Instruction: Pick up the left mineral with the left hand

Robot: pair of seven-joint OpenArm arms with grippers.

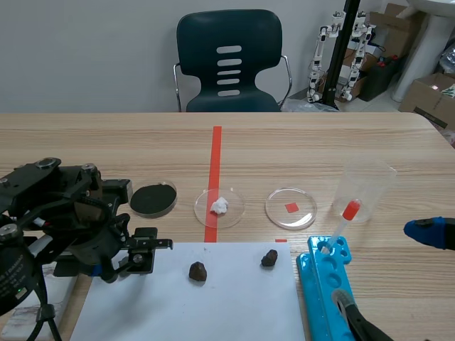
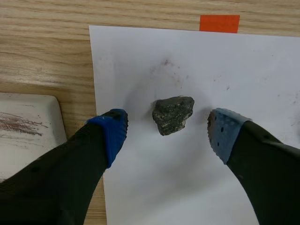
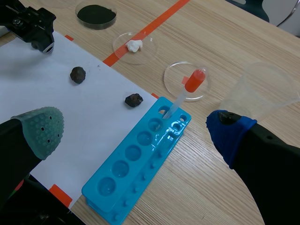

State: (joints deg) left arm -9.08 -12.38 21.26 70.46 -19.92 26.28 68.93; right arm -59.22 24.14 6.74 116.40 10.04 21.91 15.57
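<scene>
Left gripper (image 2: 167, 127) about half open above the white paper (image 2: 211, 187), left mineral (image 2: 172, 114) lying on the sheet between its blue pads, a gap on each side, touching neither, nothing gripped, right gripper (image 3: 137, 131) spread wide, holding nothing

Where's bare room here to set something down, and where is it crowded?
Free: the paper nearer the robot than the left mineral and right mineral; the table beyond the petri dishes. Crowded: the dish row to the cup, and the blue rack with its dropper.
</scene>
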